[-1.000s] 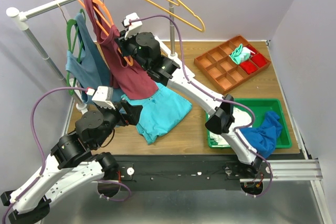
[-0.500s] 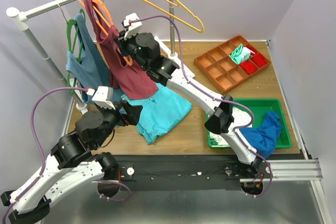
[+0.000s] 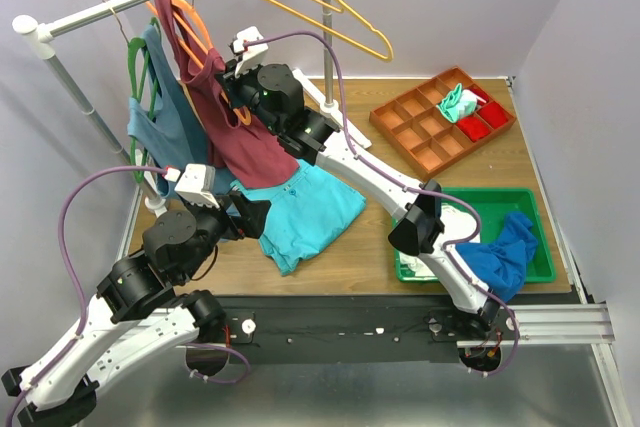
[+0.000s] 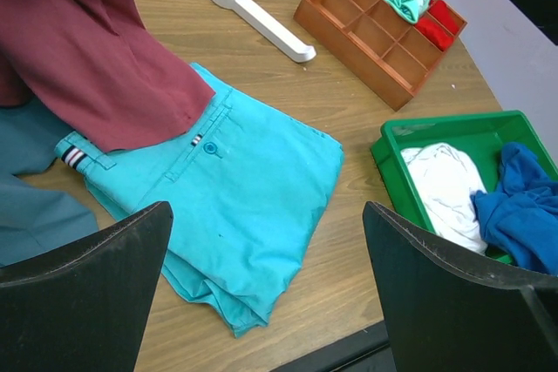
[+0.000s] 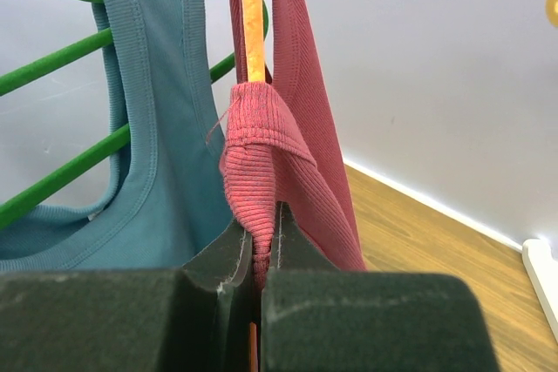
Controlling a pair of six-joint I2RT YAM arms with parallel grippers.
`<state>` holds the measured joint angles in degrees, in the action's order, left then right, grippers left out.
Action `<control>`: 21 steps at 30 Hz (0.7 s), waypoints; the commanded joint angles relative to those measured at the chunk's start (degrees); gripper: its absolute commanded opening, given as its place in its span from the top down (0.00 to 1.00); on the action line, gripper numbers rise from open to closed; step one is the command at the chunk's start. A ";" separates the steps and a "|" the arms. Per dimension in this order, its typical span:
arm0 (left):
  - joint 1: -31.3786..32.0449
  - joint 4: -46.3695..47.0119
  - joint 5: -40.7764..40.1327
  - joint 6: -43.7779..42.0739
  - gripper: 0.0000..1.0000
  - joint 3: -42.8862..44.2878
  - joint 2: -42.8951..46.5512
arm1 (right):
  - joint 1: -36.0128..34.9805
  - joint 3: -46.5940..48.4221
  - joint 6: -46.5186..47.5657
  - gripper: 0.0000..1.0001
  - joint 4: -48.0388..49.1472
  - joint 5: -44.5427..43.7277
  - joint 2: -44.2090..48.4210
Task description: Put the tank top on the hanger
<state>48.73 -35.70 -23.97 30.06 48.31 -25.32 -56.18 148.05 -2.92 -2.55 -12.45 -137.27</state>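
Observation:
The maroon tank top (image 3: 240,142) hangs from the orange hanger (image 3: 190,19) on the rail, its hem draping onto the table. One strap runs over the hanger's arm. My right gripper (image 3: 228,75) is shut on the other strap, bunched just below the orange bar. In the right wrist view the ribbed strap (image 5: 261,150) is pinched in the gripper (image 5: 264,231), with the hanger (image 5: 251,15) rising right behind it. My left gripper (image 3: 252,217) stands open and empty well above the table, over the turquoise garment (image 4: 253,189) in the left wrist view (image 4: 266,215).
A blue-grey tank top (image 3: 160,117) on a green hanger (image 3: 134,65) hangs just left of the maroon one. A yellow hanger (image 3: 322,5) hangs further right on the rail (image 3: 110,9). A brown compartment tray (image 3: 432,152) and a green bin (image 3: 535,237) of cloths sit at the right.
My right gripper has edged slightly left with the strap, and the orange hanger has swung a little with it. The left arm has not moved.

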 commanded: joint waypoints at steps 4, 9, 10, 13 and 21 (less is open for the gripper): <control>-0.92 0.99 1.73 -0.62 0.01 -0.41 0.18 | -0.68 1.02 0.28 0.96 4.92 1.99 0.43; -1.18 0.90 1.82 -0.53 0.01 -0.50 0.18 | -0.94 -0.04 0.28 0.89 5.10 2.08 1.48; -1.09 0.90 1.82 -0.62 0.01 -0.50 0.18 | -1.03 -0.39 0.28 0.87 5.01 1.90 1.66; -1.27 0.81 1.56 -0.62 0.01 -0.50 0.10 | -1.30 -1.01 0.37 0.82 5.01 1.46 2.71; -1.27 0.63 0.85 -0.53 0.01 -0.59 0.01 | -2.17 -6.09 0.28 0.70 5.88 -0.90 7.80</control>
<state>47.94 -35.73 -23.29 30.02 48.29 -25.34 -56.86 144.53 -2.92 -0.03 -11.55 -135.31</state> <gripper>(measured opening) 0.988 0.261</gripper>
